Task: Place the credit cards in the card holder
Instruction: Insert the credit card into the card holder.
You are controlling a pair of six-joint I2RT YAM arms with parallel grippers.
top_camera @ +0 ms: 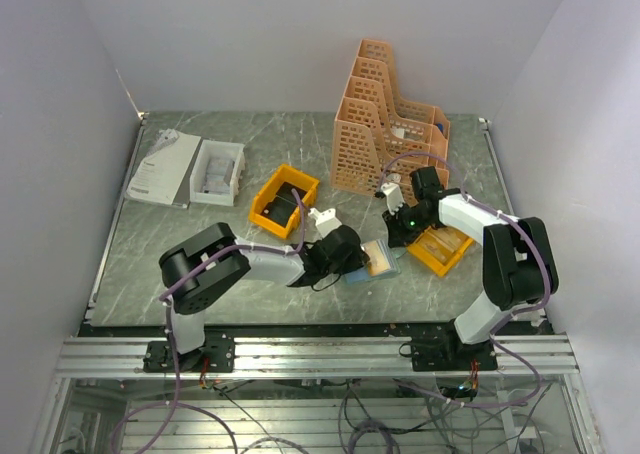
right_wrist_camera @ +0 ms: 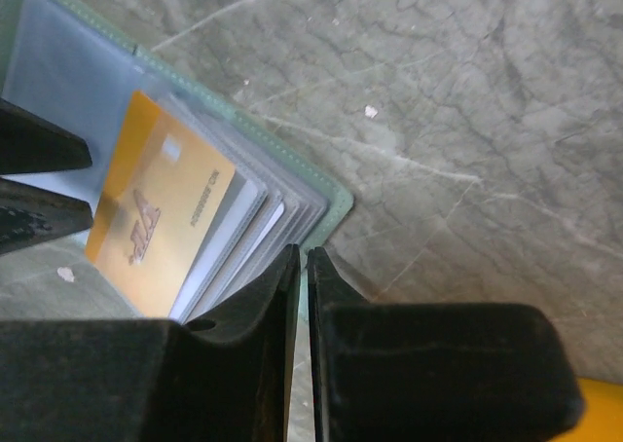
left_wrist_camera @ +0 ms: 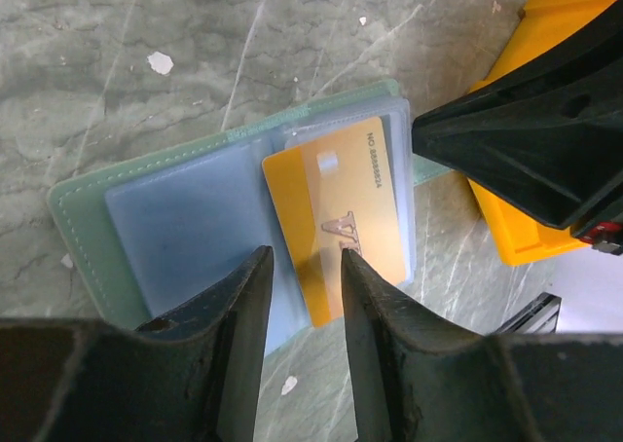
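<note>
The left end effector (left_wrist_camera: 302,257) hangs just over the near end of the orange card (left_wrist_camera: 341,213), its fingers spread and holding nothing. The card lies partly in a clear sleeve of the holder (left_wrist_camera: 88,218), which is open flat on the worktop (top_camera: 200,274) between the two arms. The card's near corner sticks out past the sleeve.

The right end effector (right_wrist_camera: 302,252) sits at the holder's far-right edge, pressed together but for a thin slit. I cannot tell whether it pinches that edge.

The main risk, as I judge it, is that a push on the card drags the soft holder along the smooth stone-patterned worktop instead of seating the card, should the right hold slip. The card looks slightly skewed, so it could also jam against the sleeve's seam or buckle. The two end effectors work close together and might collide.

Just beyond stands a yellow bin (top_camera: 440,249) with tan contents too small to name. Farther back are a second bin (top_camera: 283,202), a white box (top_camera: 217,171), papers (top_camera: 163,167) and an orange rack (top_camera: 385,124). Plain pale walls (top_camera: 300,34) close in the worktop.
</note>
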